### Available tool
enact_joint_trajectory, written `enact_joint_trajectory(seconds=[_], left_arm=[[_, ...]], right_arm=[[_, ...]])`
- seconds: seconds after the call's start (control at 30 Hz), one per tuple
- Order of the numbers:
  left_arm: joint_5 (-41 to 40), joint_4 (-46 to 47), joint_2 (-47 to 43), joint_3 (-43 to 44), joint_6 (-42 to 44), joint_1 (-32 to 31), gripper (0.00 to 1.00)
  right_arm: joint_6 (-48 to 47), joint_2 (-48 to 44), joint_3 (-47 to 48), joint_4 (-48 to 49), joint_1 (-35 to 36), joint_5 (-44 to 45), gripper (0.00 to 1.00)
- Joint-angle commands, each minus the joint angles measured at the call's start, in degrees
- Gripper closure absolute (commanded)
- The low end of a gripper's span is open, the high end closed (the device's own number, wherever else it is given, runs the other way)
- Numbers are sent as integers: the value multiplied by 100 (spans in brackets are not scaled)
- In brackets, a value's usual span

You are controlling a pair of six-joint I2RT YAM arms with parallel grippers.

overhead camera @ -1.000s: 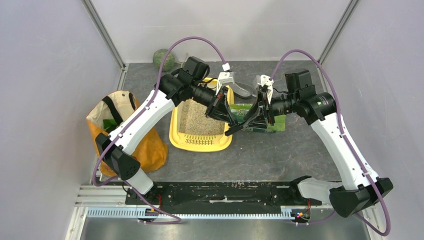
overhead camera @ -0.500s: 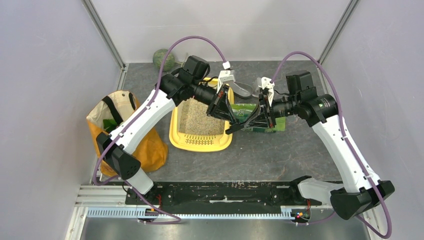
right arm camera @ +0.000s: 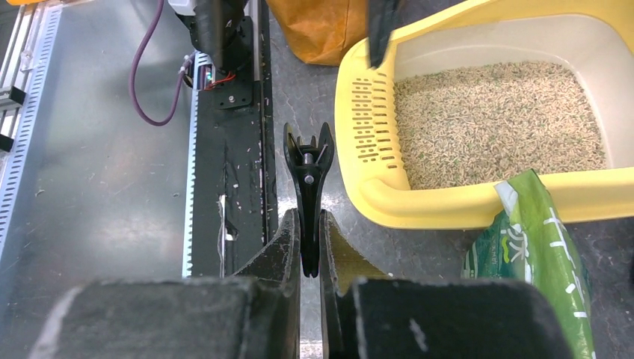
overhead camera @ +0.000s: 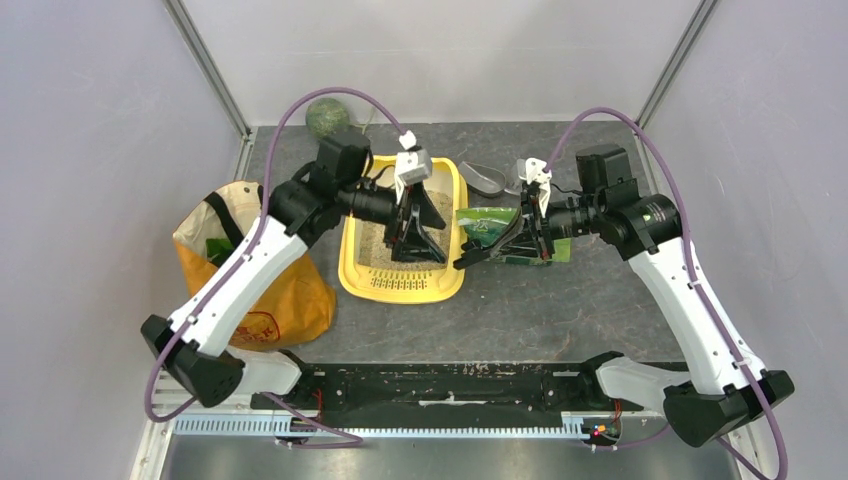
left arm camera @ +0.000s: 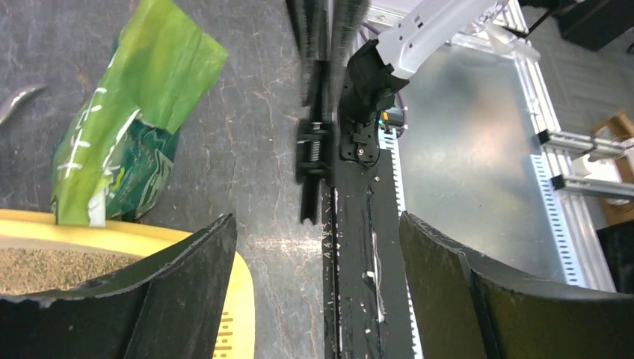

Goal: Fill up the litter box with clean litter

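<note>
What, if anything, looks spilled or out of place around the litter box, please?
The green bag lies on its side, its open end against the litter box rim. No clean litter shows clearly spilled on the table.

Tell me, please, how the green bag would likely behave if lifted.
The bag looks creased and flattened, so probably floppy and light. Its glossy film may slip. Its end by the box seems torn open; leftovers might spill.

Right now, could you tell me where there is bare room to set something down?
Bare: the table between the litter box, the green bag and the black rail. Crowded: over the box, under the open left pincer, and by the bag, where the right pincer grips a black clip.
</note>
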Motion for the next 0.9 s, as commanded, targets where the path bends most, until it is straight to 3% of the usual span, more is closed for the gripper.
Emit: enact_joint_trajectory(seconds=[0.0, 0.1, 0.33, 0.57, 0.7, 0.87], left_arm=[[-943, 1145, -348, -401, -324, -606, 15], [-1399, 1319, -275, -406, -416, -833, 14], [-1638, 1566, -281, -554, -361, -1129, 14], [-1482, 1504, -190, -539, -348, -1197, 34], [-1371, 1505, -134, -528, -399, -1197, 50], [-1355, 1445, -48, -485, -435, -1201, 47]], right_arm=[[191, -155, -46, 411, 6, -9, 95], [214, -161, -23, 411, 10, 0, 96], [249, -219, -62, 428, 6, 5, 96], [250, -221, -43, 437, 7, 23, 96], [249, -227, -51, 440, 6, 22, 96], [249, -247, -70, 446, 1, 34, 96]])
